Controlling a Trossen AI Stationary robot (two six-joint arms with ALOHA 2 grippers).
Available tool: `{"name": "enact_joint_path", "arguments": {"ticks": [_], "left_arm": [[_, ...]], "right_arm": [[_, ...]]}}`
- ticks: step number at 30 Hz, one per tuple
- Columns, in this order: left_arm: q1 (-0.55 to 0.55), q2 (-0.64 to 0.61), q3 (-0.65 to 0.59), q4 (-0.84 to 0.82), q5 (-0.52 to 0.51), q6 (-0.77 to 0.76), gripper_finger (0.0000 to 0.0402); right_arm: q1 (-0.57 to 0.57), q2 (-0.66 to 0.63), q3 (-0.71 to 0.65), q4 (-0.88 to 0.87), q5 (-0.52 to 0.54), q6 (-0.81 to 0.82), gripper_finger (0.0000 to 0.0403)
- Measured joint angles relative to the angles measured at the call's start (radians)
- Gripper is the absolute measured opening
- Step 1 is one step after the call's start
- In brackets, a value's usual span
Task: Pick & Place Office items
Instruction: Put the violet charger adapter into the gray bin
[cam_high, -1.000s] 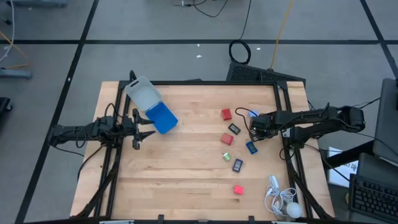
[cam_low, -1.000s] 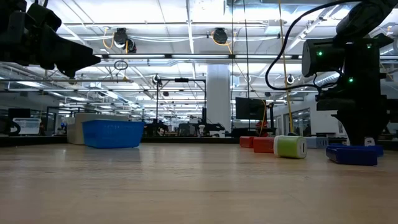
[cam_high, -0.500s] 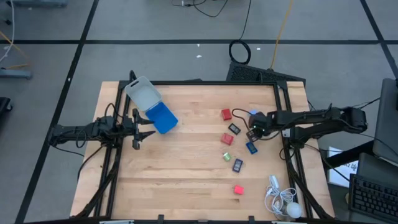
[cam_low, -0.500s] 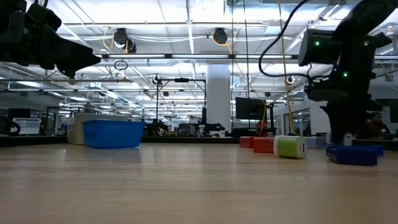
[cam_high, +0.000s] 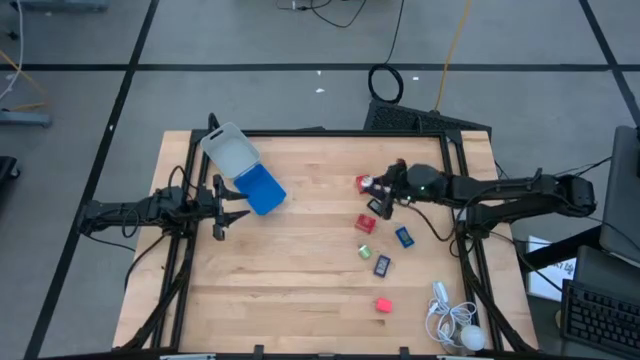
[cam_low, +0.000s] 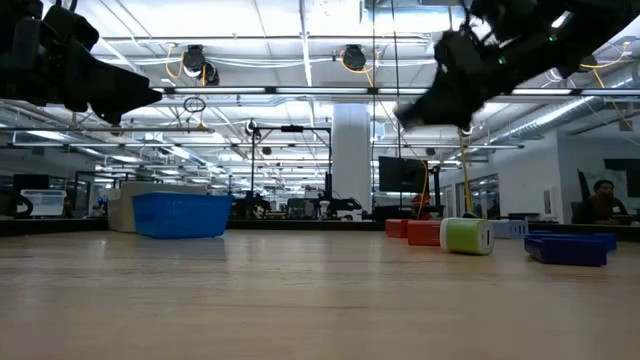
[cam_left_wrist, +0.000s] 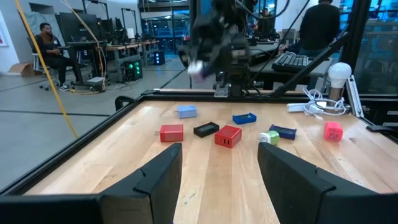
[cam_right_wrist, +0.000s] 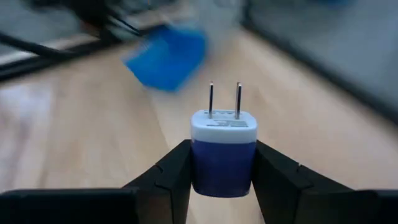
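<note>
Blue plug adapter (cam_right_wrist: 222, 149) clamped prongs-up in the closed right claw (cam_right_wrist: 221, 163), raised clear of the bench (cam_high: 300, 270) for carrying; left claw (cam_left_wrist: 219, 163) waits open.

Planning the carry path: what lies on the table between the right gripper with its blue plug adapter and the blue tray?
A red block, right beside the gripper, then only bare wood between the right gripper and the blue tray, by the high view.

The right end effector (cam_high: 378, 190) is raised above the counter's middle-right, fingers (cam_right_wrist: 168, 174) clamped. The left end effector (cam_high: 236, 212) waits at the left edge, fingers (cam_left_wrist: 155, 180) apart.
</note>
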Motion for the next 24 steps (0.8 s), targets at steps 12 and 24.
{"name": "enact_joint_path", "arguments": {"ticks": [12, 24], "left_arm": [[0.000, 0.000, 0.000, 0.000, 0.000, 0.000, 0.0214], [0.000, 0.000, 0.000, 0.000, 0.000, 0.000, 0.0214]], "right_arm": [[-0.001, 0.036, 0.000, 0.417, -0.351, -0.232, 0.0131], [0.024, 0.036, 0.000, 0.380, -0.455, -0.154, 0.0131]]}}
